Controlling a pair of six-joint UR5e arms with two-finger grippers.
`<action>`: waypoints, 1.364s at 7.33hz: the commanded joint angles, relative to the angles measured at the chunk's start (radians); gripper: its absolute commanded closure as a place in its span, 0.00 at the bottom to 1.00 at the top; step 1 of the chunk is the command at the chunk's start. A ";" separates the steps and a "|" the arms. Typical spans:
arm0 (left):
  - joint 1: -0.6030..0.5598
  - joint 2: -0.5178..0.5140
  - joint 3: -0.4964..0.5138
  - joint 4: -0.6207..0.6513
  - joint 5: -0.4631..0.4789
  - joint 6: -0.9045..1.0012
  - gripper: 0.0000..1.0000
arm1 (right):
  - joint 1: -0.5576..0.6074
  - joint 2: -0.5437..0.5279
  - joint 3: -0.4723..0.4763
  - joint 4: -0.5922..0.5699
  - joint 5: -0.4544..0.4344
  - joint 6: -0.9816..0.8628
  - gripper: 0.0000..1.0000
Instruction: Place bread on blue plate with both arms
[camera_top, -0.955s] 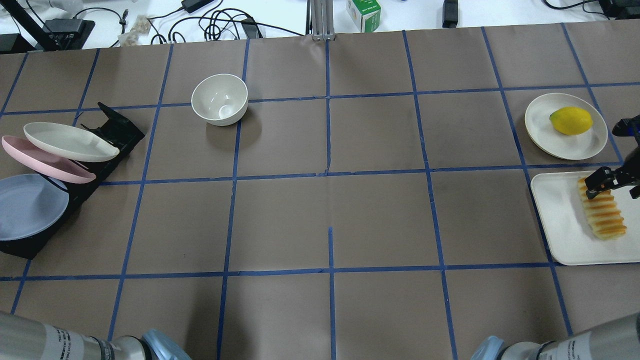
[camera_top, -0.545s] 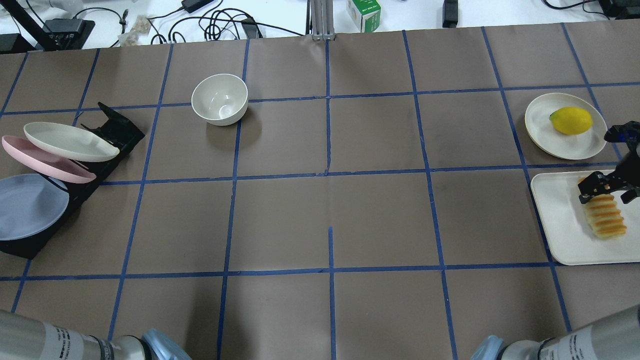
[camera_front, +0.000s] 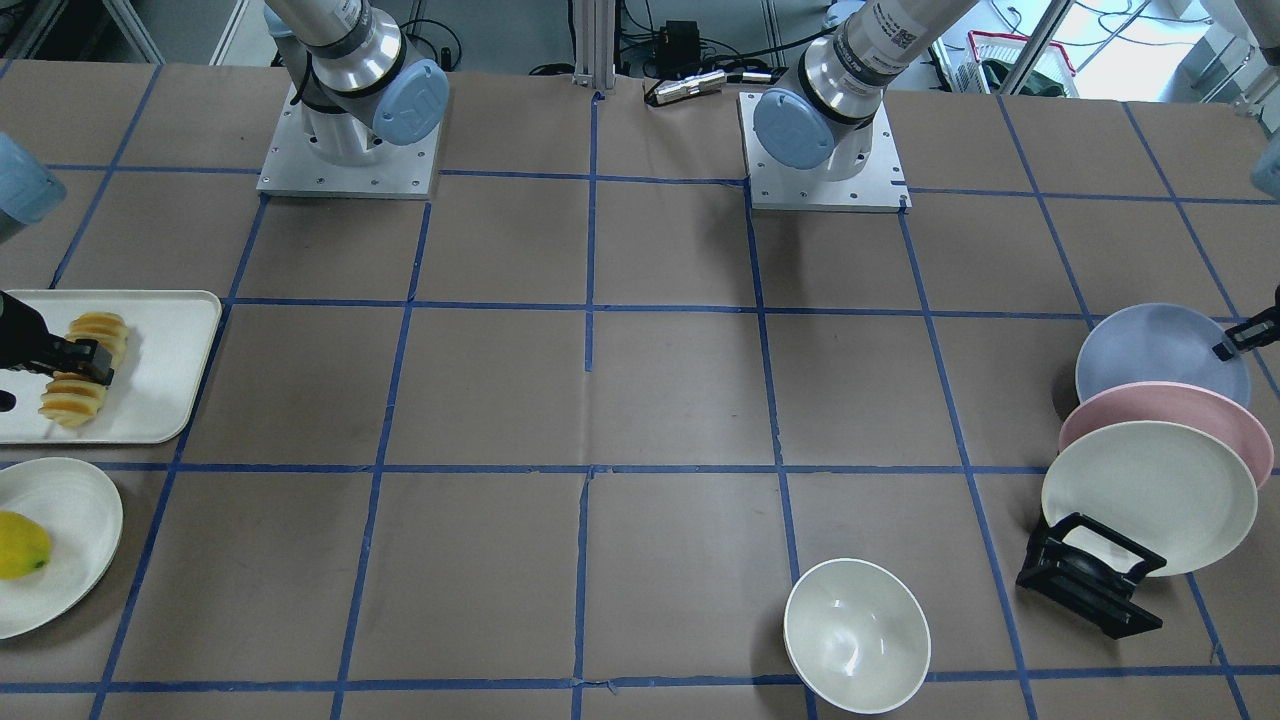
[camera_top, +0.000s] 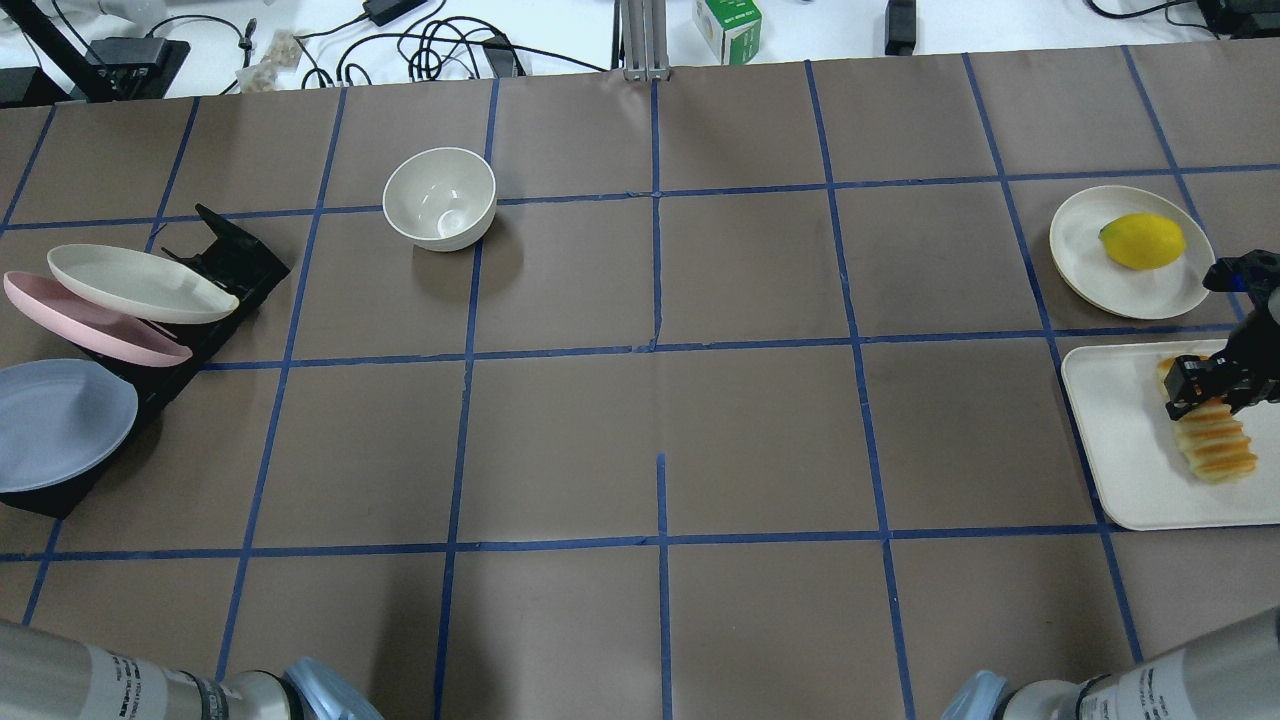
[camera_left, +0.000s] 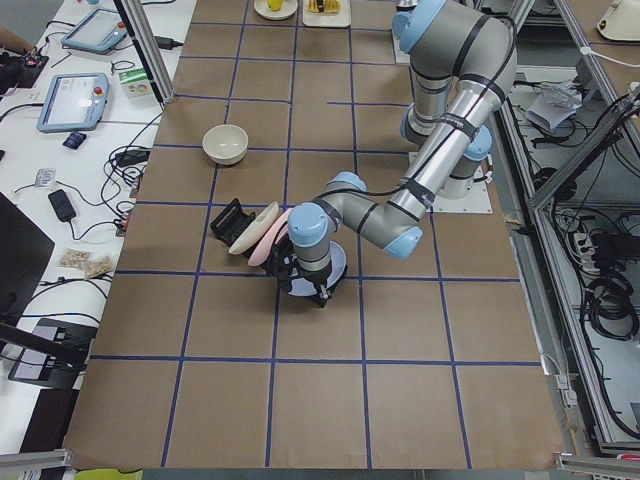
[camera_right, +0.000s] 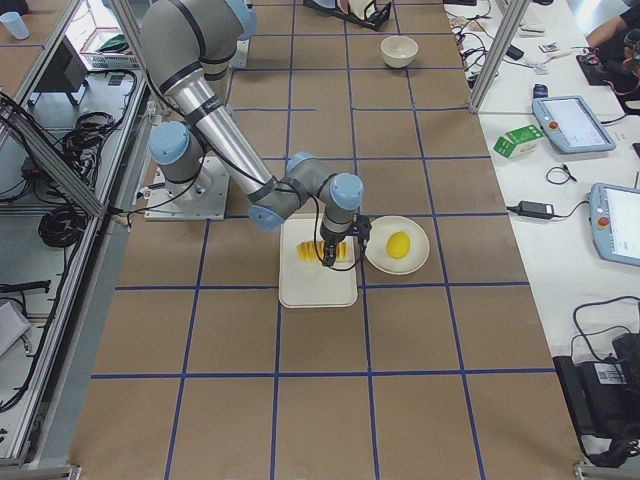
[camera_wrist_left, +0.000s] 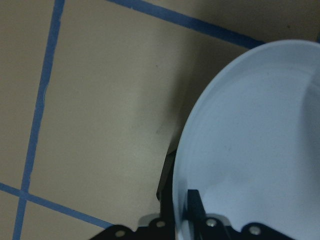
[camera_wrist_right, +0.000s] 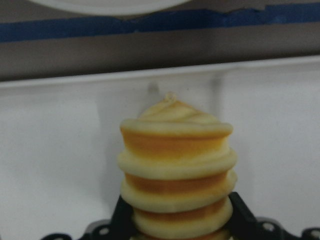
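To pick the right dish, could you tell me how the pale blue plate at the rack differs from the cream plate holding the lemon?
The pale lavender-blue round plate sits tilted at the black rack; the cream-white round plate lies flat. The blue one is empty, with fingers of the left gripper on its rim; the cream one holds a yellow lemon. Both are round and shallow.

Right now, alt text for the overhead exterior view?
The right gripper is closing around the bread on a white tray at the table's right edge. At left, the blue plate rests on a black rack beside a pink plate and a cream plate; a bowl and a lemon sit farther back.
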 joint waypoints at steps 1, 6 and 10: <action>0.000 0.019 0.019 -0.014 0.041 0.013 1.00 | 0.001 -0.035 -0.013 0.074 -0.002 0.007 1.00; -0.001 0.149 0.023 -0.174 0.097 0.016 1.00 | 0.109 -0.190 -0.086 0.267 0.012 0.111 1.00; -0.134 0.313 0.014 -0.390 0.028 0.001 1.00 | 0.418 -0.224 -0.244 0.469 0.058 0.506 1.00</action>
